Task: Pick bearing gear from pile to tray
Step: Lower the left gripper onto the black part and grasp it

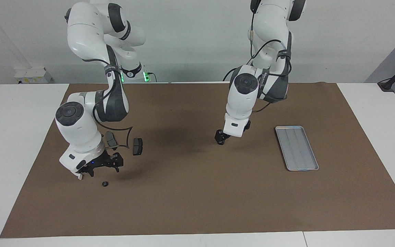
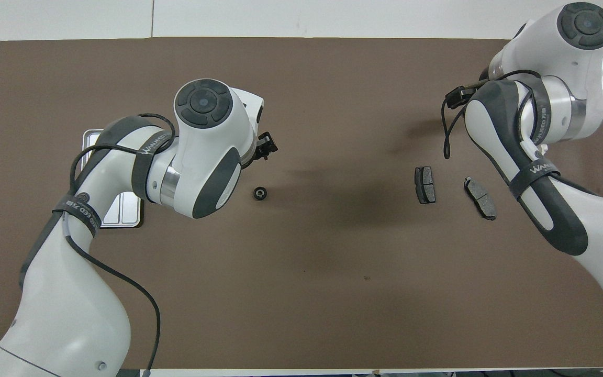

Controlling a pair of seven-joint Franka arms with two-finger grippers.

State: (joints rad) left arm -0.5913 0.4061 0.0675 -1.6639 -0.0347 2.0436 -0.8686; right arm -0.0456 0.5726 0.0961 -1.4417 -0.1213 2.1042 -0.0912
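Observation:
The pile lies toward the right arm's end of the table: two dark grey brake pads (image 1: 137, 145) (image 1: 110, 139), which also show in the overhead view (image 2: 425, 184) (image 2: 480, 197). A tiny black round piece (image 1: 105, 184) lies farther from the robots than the pads. The white bracket is hidden. My right gripper (image 1: 104, 170) is open and hangs low by that piece; only a black part shows overhead (image 2: 459, 95). A second black round piece (image 2: 260, 193) lies mid-table under my left gripper (image 1: 220, 137) (image 2: 266, 145). The silver tray (image 1: 297, 147) is empty, and my left arm half covers it overhead (image 2: 123, 214).
A brown mat (image 1: 197, 199) covers the table between white edges. A loose black cable (image 1: 127, 132) hangs from the right arm over the brake pads. The tray lies toward the left arm's end of the table.

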